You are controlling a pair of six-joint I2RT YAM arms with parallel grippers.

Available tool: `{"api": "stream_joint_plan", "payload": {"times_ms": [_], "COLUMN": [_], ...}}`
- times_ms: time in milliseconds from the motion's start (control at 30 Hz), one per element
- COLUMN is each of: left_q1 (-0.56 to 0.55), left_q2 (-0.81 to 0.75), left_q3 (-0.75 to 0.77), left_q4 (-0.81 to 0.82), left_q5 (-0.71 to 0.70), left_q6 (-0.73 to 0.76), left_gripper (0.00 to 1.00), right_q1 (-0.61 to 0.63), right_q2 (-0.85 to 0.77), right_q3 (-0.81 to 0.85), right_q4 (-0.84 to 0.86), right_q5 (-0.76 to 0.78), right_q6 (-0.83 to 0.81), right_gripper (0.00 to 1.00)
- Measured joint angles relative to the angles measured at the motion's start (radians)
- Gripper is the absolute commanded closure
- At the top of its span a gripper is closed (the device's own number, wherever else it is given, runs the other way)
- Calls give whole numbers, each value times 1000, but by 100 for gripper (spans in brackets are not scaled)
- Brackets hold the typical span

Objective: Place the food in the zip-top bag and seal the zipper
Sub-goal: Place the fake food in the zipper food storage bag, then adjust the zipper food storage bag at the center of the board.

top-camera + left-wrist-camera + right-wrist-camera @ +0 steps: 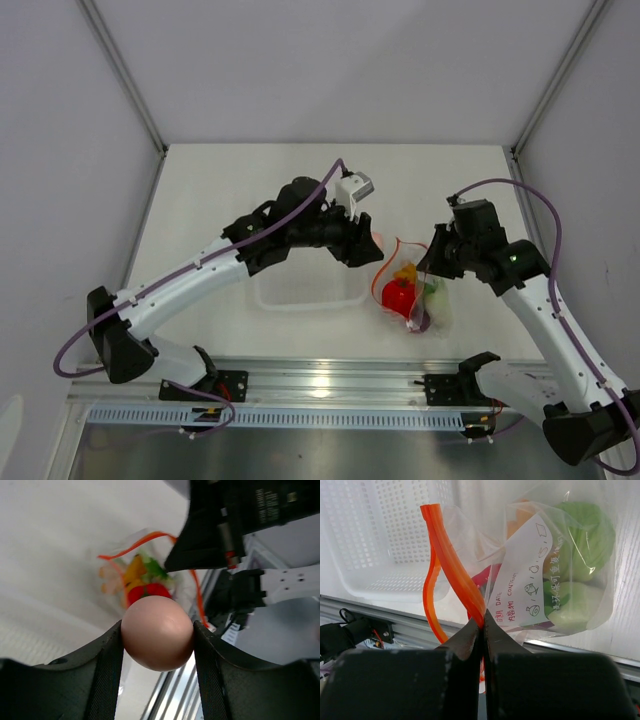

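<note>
One smooth pink ball [157, 625] in left claw [157, 632].

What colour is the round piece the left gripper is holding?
Pale pink. The round piece shows best in the left wrist view, clamped in the left gripper.

A white label [520, 580] on the zip-top bag [585, 540], just above the right gripper [483, 622], is marked "DATE" and "CONTENT". The rest is Chinese print and small drawings.
</note>
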Motion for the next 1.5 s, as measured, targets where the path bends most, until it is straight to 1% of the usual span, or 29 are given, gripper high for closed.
{"api": "stream_joint_plan", "payload": {"times_ms": [100, 200, 333, 400, 533, 567, 600, 633, 700, 733, 767, 833, 933, 1133, 1233, 1367, 1433, 1500], "left_q1": [-44, -80, -111, -115, -120, -120, -120, -121, -121, -121, -121, -121, -124, -132, -133, -133, -134, -134], "left_q2": [-11, 24, 117, 175, 257, 269, 277, 283, 289, 291, 292, 295, 294, 240, 181, 56, -1, -30], "left_q3": [-39, -38, -2, 22, 65, 66, 66, 66, 64, 64, 64, 64, 49, -67, -129, -251, -291, -294], "left_q4": [108, 166, 184, 180, 175, 174, 174, 174, 179, 182, 183, 185, 213, 282, 326, 428, 452, 444], "left_q5": [48, 56, 51, 50, 28, 21, 15, 10, 3, 2, 0, -8, -24, -93, -138, -185, -227, -290], "left_q6": [-42, -64, -85, -94, -104, -106, -108, -111, -115, -115, -114, -108, -113, -113, -114, -117, -125, -138], "left_gripper": [99, 100, 95, 91, 87, 80, 77, 67, 52, 41, 36, 1, 0, 1, 1, 1, 1, 5], "right_q1": [0, 0, 0, 0, 0, 0, 0, 0, 0, 0, 0, 0, 0, 0, 0, 0, 0, 0], "right_q2": [-21, -34, -41, -42, -42, -42, -42, -42, -42, -42, -41, -41, -41, -42, -45, -56, -64, -71], "right_q3": [-2, -2, 3, 12, 38, 44, 49, 55, 64, 70, 74, 78, 79, 79, 79, 79, 79, 79], "right_q4": [-1, -5, -16, -25, -42, -47, -52, -56, -64, -66, -69, -71, -72, -73, -74, -80, -86, -92], "right_q5": [-7, -13, -18, -22, -25, -25, -25, -25, -25, -25, -25, -26, -24, -25, -25, -25, -25, -25], "right_q6": [12, 21, 29, 29, 29, 29, 29, 29, 29, 28, 28, 28, 28, 28, 28, 28, 29, 30], "right_gripper": [100, 100, 100, 100, 100, 100, 100, 100, 100, 100, 100, 100, 100, 100, 100, 100, 100, 100]}}
